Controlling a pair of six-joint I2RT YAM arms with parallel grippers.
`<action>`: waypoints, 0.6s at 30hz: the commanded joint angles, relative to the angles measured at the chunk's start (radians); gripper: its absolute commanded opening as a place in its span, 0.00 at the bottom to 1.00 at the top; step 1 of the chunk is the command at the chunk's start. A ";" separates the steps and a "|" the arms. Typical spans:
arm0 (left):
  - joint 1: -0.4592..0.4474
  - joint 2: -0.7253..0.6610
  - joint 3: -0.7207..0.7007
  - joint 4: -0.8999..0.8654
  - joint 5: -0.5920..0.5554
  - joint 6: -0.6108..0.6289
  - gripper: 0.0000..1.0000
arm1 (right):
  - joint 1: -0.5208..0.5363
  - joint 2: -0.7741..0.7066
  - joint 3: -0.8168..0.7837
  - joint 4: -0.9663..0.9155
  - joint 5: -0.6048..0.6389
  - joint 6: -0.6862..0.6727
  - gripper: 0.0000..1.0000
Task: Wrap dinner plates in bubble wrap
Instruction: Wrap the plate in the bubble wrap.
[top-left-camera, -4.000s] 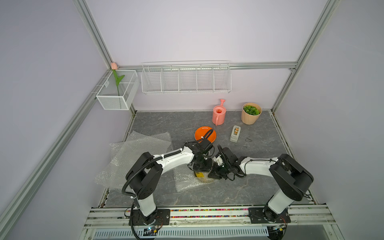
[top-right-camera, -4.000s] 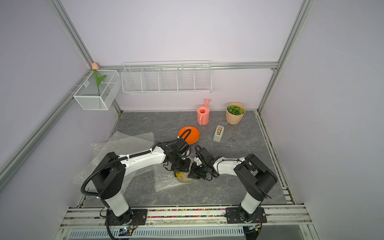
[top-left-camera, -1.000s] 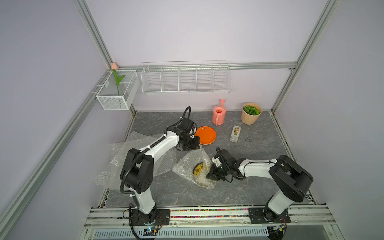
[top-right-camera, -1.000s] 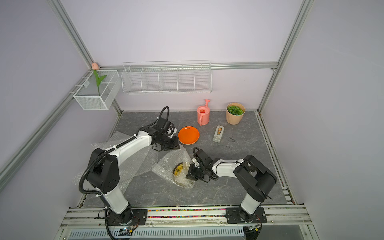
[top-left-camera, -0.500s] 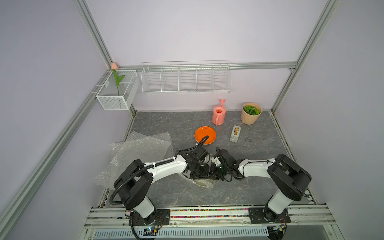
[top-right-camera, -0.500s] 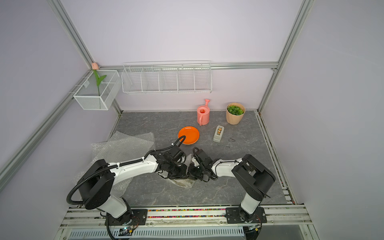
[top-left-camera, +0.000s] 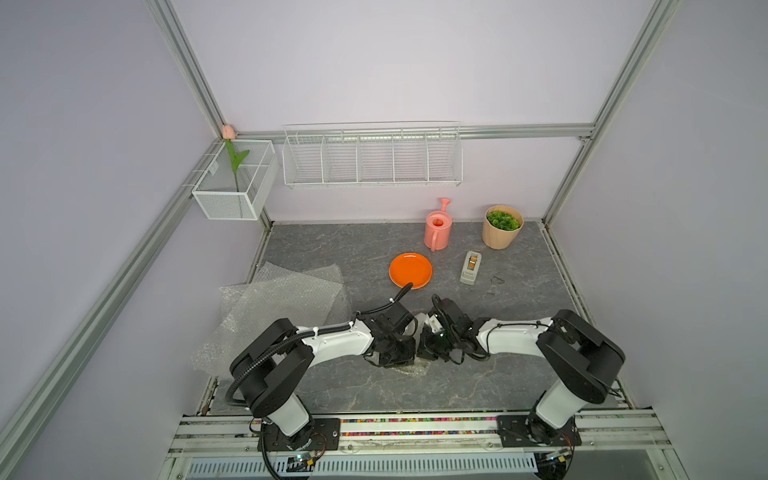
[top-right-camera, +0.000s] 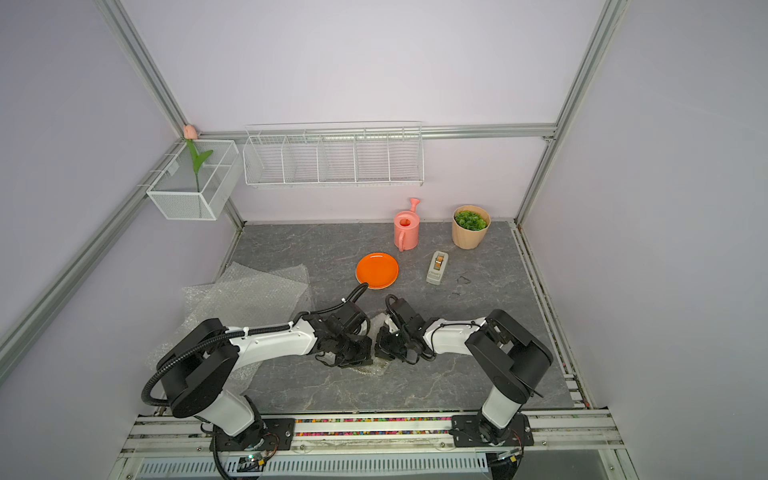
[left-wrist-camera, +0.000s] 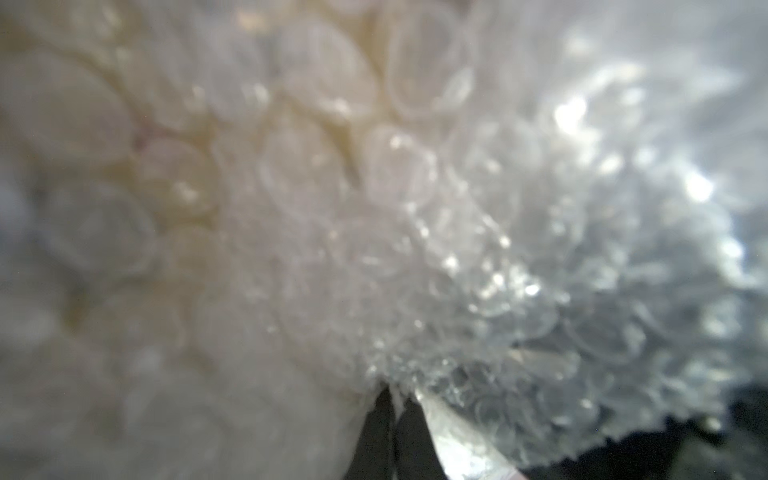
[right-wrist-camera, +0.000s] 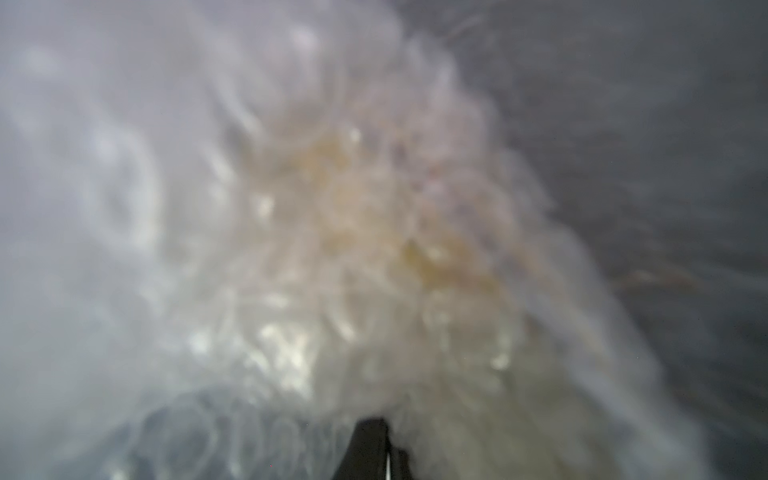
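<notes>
Both grippers meet tip to tip near the front middle of the grey table. Under them a sheet of bubble wrap (top-left-camera: 417, 367) (top-right-camera: 376, 368) lies bunched into a bundle. In the wrist views my left gripper (left-wrist-camera: 392, 395) is shut on a pinch of bubble wrap (left-wrist-camera: 478, 257). My right gripper (right-wrist-camera: 384, 428) is shut on the bubble wrap (right-wrist-camera: 291, 340) too, and a yellowish tint shows through it. In both top views the left gripper (top-left-camera: 398, 354) (top-right-camera: 352, 352) and right gripper (top-left-camera: 428, 345) (top-right-camera: 384, 344) hide most of the bundle. The orange plate (top-left-camera: 410, 270) (top-right-camera: 377, 270) lies bare behind them.
Spare bubble wrap sheets (top-left-camera: 286, 297) (top-right-camera: 249, 297) overlap at the left, partly under the left arm. A tape dispenser (top-left-camera: 471, 268), a pink watering can (top-left-camera: 437, 226) and a potted plant (top-left-camera: 502, 226) stand at the back right. A wire shelf (top-left-camera: 372, 156) hangs on the back wall.
One second ago the left gripper was back by the orange plate, holding the wrap's edge. It has swung forward over the yellow plate to meet the right gripper, folding the wrap over.
</notes>
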 joint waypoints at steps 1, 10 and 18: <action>-0.011 0.081 -0.051 -0.061 -0.053 -0.019 0.00 | -0.002 -0.108 -0.010 -0.260 0.132 -0.021 0.07; -0.012 0.085 -0.050 -0.041 -0.035 -0.014 0.00 | -0.003 -0.252 0.068 -0.276 0.102 -0.018 0.07; -0.012 0.034 -0.073 -0.040 -0.040 -0.023 0.00 | -0.035 0.016 0.126 -0.151 0.012 -0.069 0.07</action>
